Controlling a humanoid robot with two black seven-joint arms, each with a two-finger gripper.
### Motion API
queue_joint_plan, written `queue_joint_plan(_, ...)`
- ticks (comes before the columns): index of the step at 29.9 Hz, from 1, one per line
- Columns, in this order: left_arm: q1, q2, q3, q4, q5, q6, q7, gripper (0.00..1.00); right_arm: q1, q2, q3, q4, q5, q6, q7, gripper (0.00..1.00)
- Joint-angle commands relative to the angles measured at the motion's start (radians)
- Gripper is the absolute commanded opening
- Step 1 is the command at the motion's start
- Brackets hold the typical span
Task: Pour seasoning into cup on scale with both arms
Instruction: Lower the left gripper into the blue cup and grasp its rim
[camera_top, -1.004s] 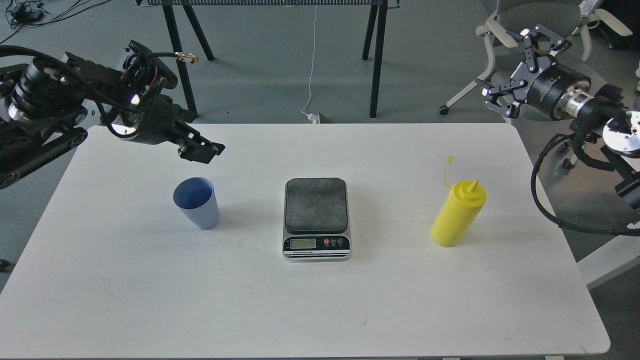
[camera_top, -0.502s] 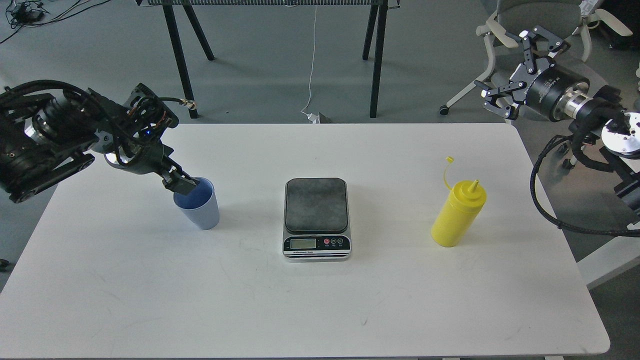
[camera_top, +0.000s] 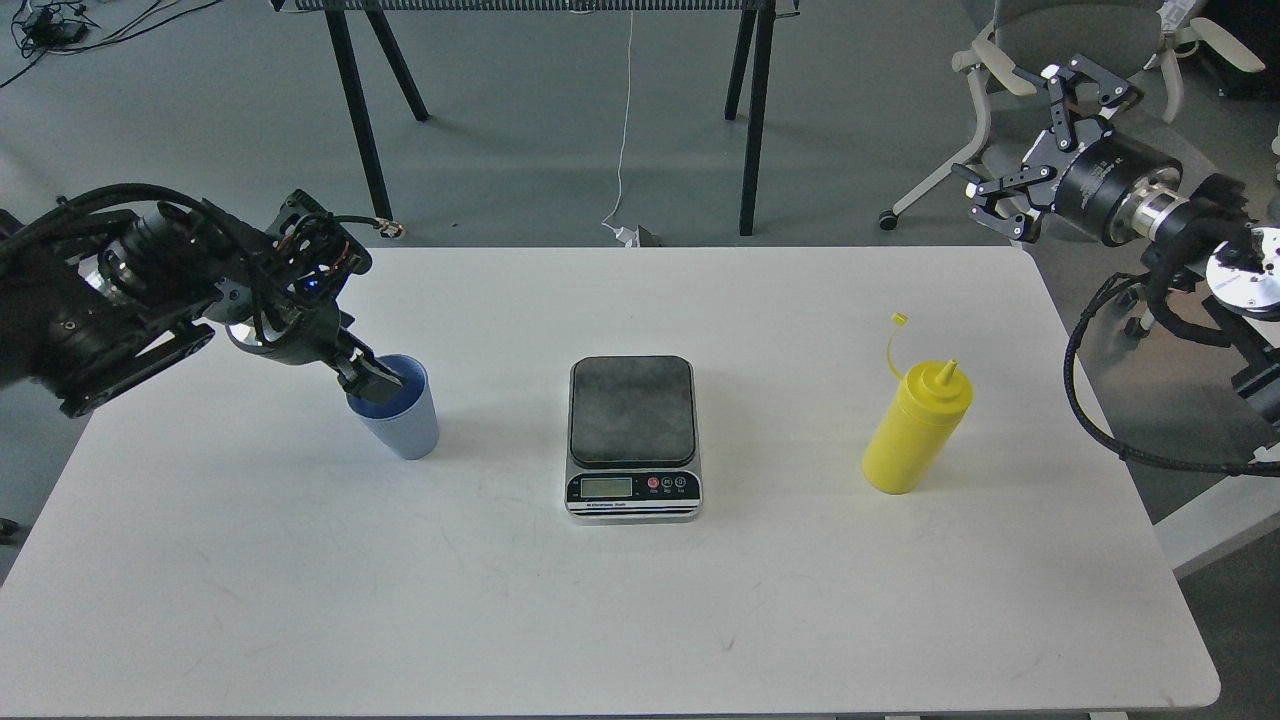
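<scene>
The light blue cup (camera_top: 398, 415) stands upright on the white table (camera_top: 640, 620), left of the scale (camera_top: 632, 435). My left gripper (camera_top: 372, 378) is at the cup's far-left rim, with its dark tip reaching down into the cup's mouth. Its fingers cannot be told apart. The scale's dark plate is bare. The yellow seasoning bottle (camera_top: 918, 428) stands right of the scale, its cap hanging off on its tether. My right gripper (camera_top: 1022, 138) is open and empty, held high beyond the table's far right corner, well away from the bottle.
A grey office chair (camera_top: 1080, 40) stands behind the right gripper. Black table legs (camera_top: 755, 120) and a white cable (camera_top: 625, 120) are on the floor beyond the table's far edge.
My left gripper came down and to the left from above the table to the cup's rim, then dipped a little deeper into its mouth. The right gripper shifted only slightly.
</scene>
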Motion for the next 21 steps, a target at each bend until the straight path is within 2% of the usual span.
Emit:
queue_joint_plan(1,0.005,-0.012,0.001,0.028,-0.001,0.000,0.000,1.00,0.000,-0.002,0.000,0.000,0.000,0.000,0.000,0.99)
queue_joint_plan(7,0.013,-0.013,0.000,0.036,-0.001,0.000,0.000,0.98,-0.002,-0.002,0.000,0.000,0.000,0.000,0.000,0.99)
queue_joint_plan(21,0.031,-0.041,-0.002,0.064,-0.004,0.000,0.000,0.85,-0.009,-0.002,0.002,-0.001,0.000,0.000,0.000,0.99)
